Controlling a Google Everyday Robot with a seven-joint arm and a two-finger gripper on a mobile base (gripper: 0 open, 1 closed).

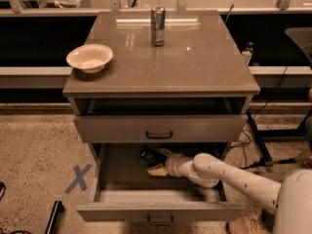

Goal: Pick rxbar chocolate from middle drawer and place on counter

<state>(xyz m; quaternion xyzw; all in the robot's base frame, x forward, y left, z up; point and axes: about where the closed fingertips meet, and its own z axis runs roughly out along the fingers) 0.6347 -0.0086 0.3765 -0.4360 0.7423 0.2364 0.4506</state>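
While the middle drawer (161, 211) stands pulled out, the gripper (157, 162) reaches inside it, fingers spread and holding nothing. The rxbar chocolate (150, 155) lies on the drawer floor just beside the farther fingertip. A can (157, 26) and a bowl (89, 57) sit on the surface (195, 62).

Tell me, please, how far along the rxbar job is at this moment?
Done: the middle drawer stands pulled open. In hand: the gripper is down inside it, right at the rxbar chocolate near the drawer's back; a grasp cannot be confirmed. Left: lifting the bar out and setting it on the counter, which holds a drink can and a bowl.
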